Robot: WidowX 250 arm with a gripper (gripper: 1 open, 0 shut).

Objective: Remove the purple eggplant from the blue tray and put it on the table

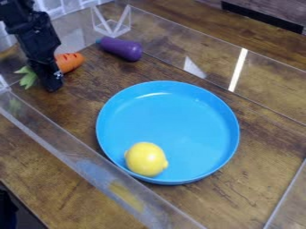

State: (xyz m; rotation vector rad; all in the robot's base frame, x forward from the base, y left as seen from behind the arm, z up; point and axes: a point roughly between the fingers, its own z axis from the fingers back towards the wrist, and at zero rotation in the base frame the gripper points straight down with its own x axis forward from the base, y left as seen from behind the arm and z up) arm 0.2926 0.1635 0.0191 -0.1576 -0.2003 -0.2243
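The purple eggplant (120, 48) lies on the table (269, 85) at the upper left, outside the blue tray (180, 121) and a short way beyond its far rim. My black gripper (53, 82) points down at the far left edge with its fingers shut and nothing visible between them. It stands well left of the eggplant, in front of the orange carrot (71, 63). The carrot's green top (25, 75) sticks out on the gripper's left.
A yellow lemon (146, 158) sits in the tray near its front rim. A clear plastic wall (72, 148) runs along the table's left and front side. A clear stand (114, 18) rises behind the eggplant.
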